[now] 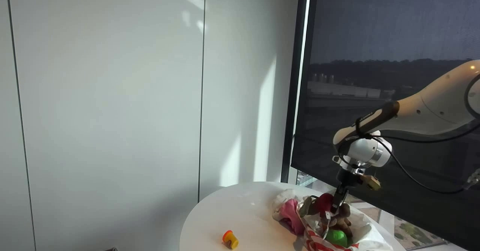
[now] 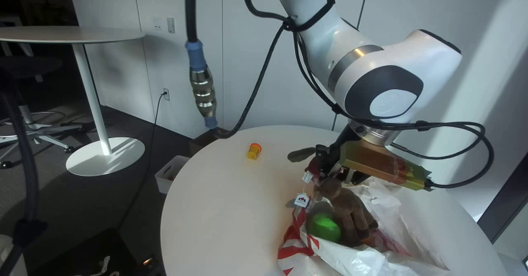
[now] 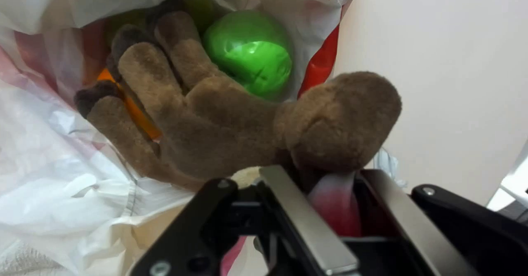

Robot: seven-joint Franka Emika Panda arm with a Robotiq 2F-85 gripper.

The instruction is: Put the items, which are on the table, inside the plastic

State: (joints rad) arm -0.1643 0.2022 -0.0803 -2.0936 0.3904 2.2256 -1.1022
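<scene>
Red toy [image 1: 323,202], clamped in fingers [image 3: 312,225], brown plush [image 3: 222,127] crowding bag [image 3: 49,152], yellow tub [image 2: 253,153] apart

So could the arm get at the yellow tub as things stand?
Probably not right away: its jaws look closed on the red toy at the bag. Otherwise the way seems free: the tub is uncovered on the table, apart from the bag.
</scene>
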